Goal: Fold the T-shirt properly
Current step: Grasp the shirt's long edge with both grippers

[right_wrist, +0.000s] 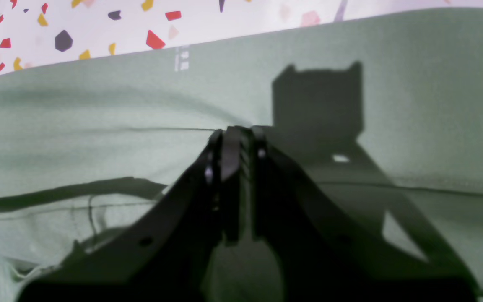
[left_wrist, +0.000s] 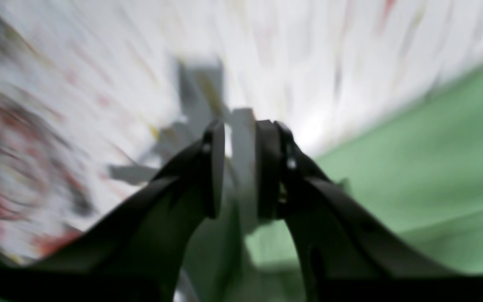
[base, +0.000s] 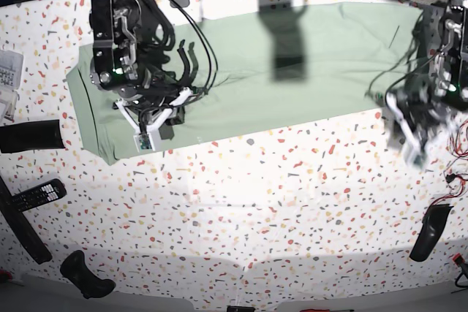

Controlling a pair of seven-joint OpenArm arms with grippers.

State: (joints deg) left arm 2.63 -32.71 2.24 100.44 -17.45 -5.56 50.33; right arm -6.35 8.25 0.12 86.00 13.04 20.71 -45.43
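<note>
The pale sage-green T-shirt (base: 292,85) lies spread across the far half of the speckled table. My right gripper (base: 146,137) is low over the shirt's near-left edge. In the right wrist view its fingers (right_wrist: 237,132) are pressed together on the T-shirt (right_wrist: 99,109), and a crease runs straight into the tips. My left gripper (base: 409,144) hangs blurred over bare table just past the shirt's right end. The left wrist view is blurred. It shows the left gripper (left_wrist: 241,134) with its jaws a little apart and nothing gripped, and the T-shirt (left_wrist: 434,167) off to the right.
Along the terrazzo table (base: 256,210), a remote control (base: 36,193) and a black cylinder (base: 29,137) lie at the left edge. A black handle-like object (base: 84,272) lies at the front left and another (base: 428,231) at the right. Cables hang around both arms.
</note>
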